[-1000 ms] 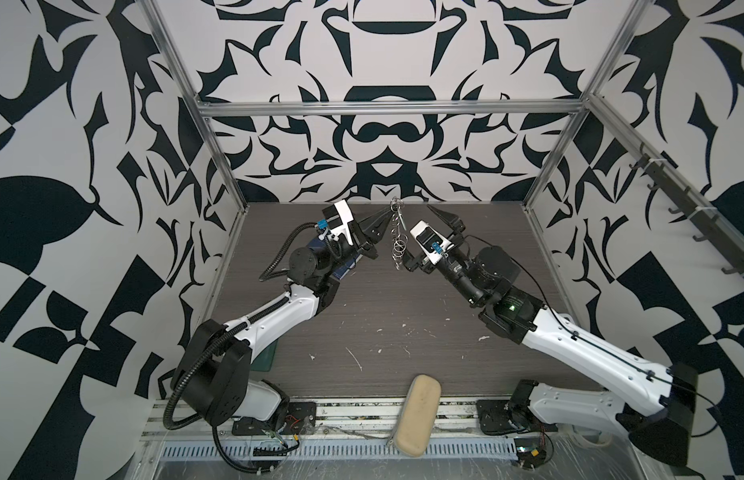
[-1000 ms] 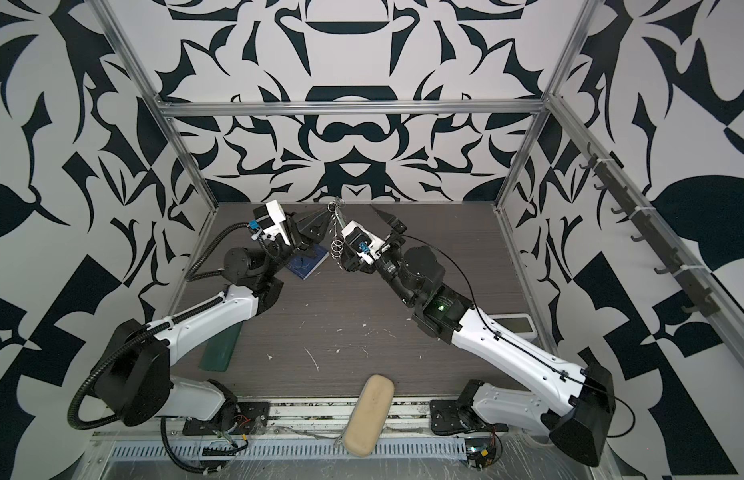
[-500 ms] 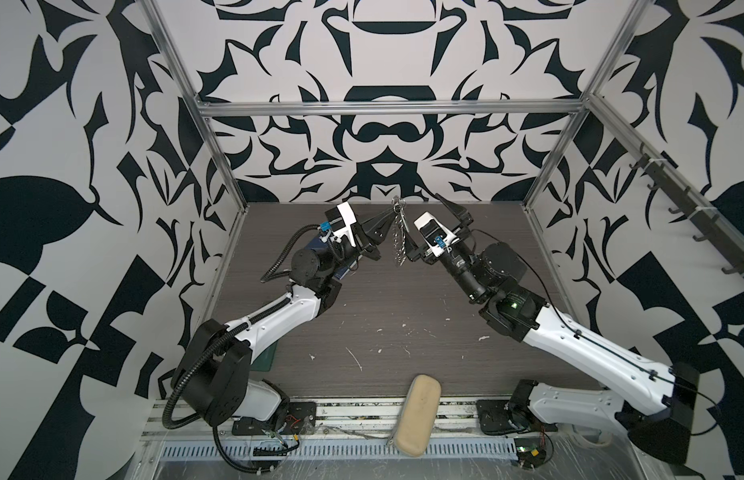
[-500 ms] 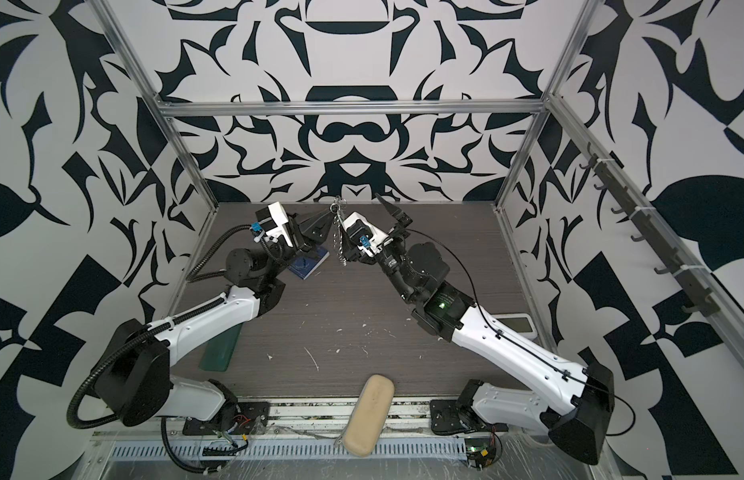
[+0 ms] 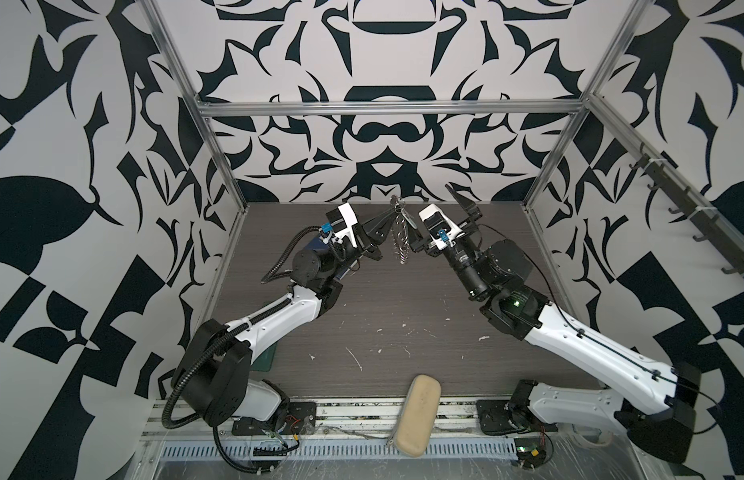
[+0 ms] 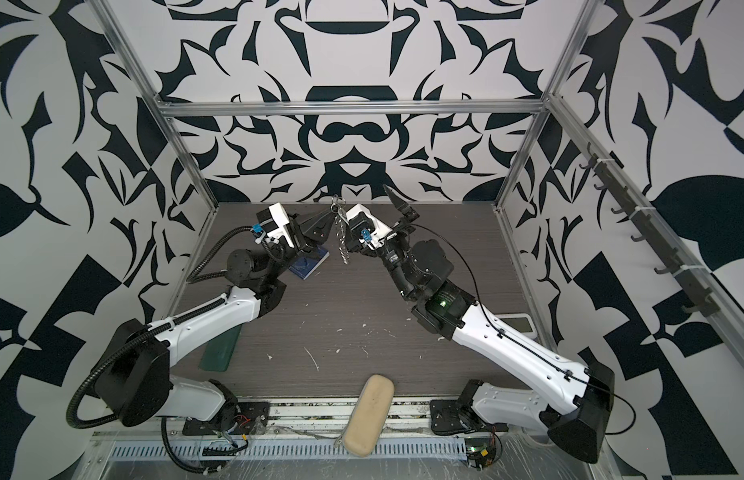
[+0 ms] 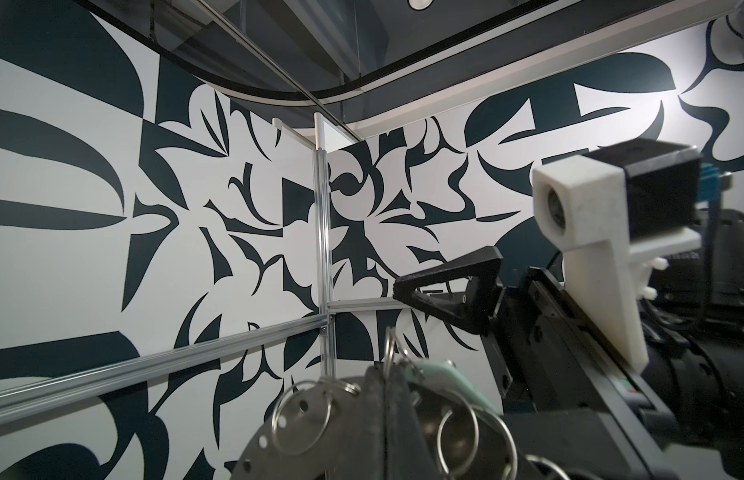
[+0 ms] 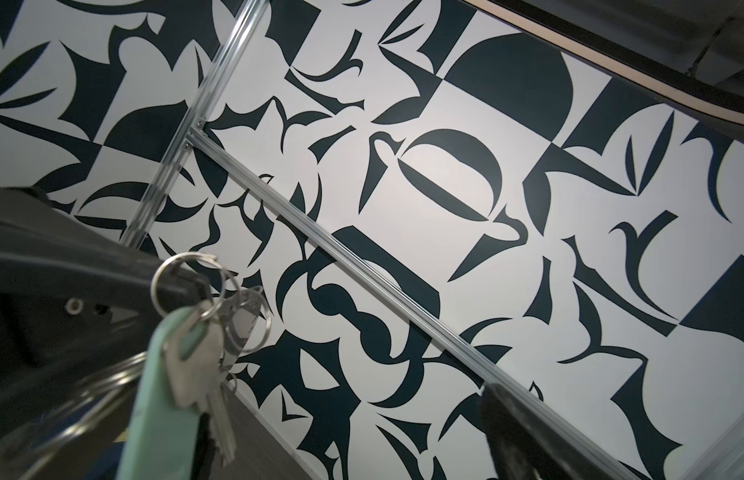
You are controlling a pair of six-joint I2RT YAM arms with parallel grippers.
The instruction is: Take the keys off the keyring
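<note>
Two white-and-black robot arms stand on bases at the near edge and lean inward toward the far middle, meeting like the two sides of a peak. The left arm (image 5: 278,316) slopes up and to the right, bent at the elbow, its wrist lifted high. The left claw (image 5: 387,212) points right, with its jaws pressed tightly together. The right arm (image 5: 569,336) mirrors this pose, sloping up and to the left. The right claw (image 5: 430,218) faces the left claw, just beside it, with its jaws spread wide. One of its fingers (image 5: 465,203) juts up toward the far wall, and the other sits lower and nearer. In the left wrist view, a finger (image 7: 445,282) of the right claw appears as a black open triangle.
</note>
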